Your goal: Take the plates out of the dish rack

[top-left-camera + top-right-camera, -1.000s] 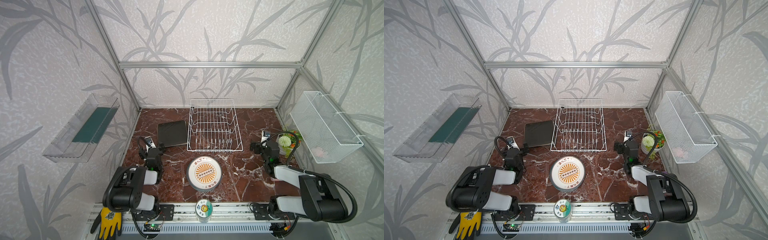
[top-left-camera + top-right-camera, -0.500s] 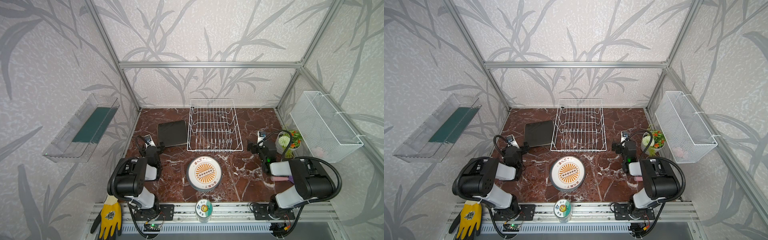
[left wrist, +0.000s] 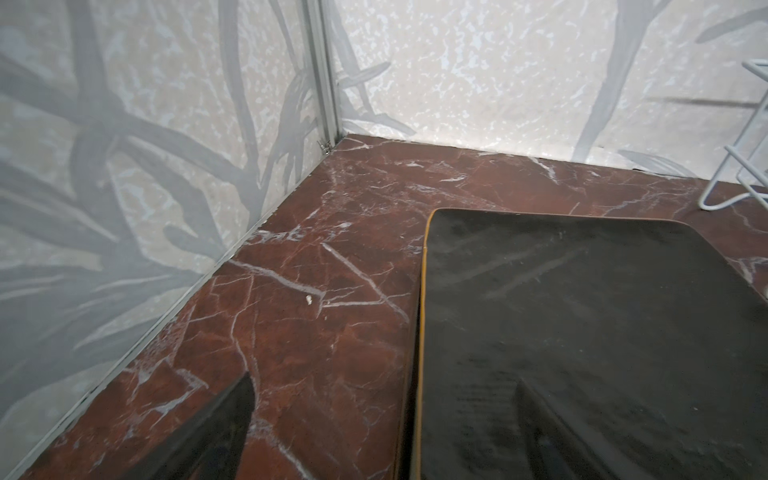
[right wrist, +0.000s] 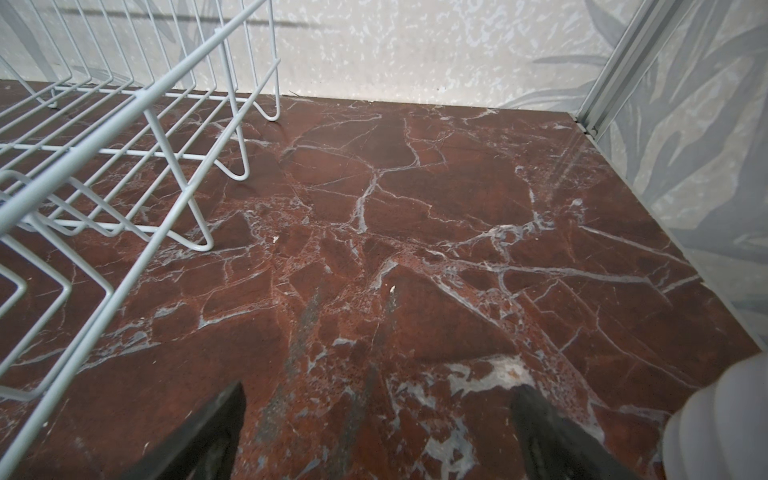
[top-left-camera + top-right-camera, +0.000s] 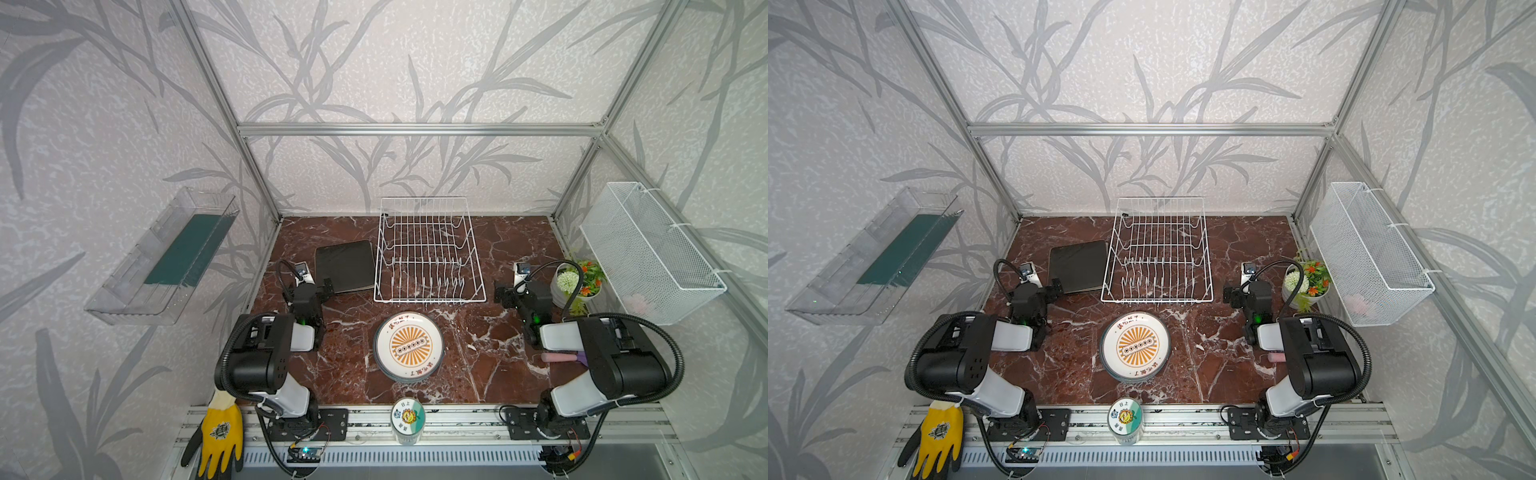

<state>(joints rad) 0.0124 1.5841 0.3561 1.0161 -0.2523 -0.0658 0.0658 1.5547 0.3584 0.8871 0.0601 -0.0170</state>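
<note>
— Where were the plates?

— We found none in the dish rack [image 5: 428, 253], which stood bare at the upper middle of both top views. A round plate [image 5: 409, 345] with an orange sunburst lay flat just below it in the frame. A black square plate [image 5: 344, 266] lay face-up just beside the rack's left side.

— How would they handle?

— We judged them stiff, glazed, fairly heavy and breakable. They would be slippery under the pads, so best pinched at the rim. Lying flat, that rim looked hard to get under.

— And the arms?

— We saw both folded low over the marble tabletop [image 5: 478, 365]. The left gripper [image 5: 319, 287] sat at the black plate's lower left corner, jaws wide apart, one finger above the plate and one above the marble. The right gripper [image 5: 505, 293] sat right of the rack, near the flower pot [image 5: 575, 286], jaws wide apart with nothing between them.
</note>
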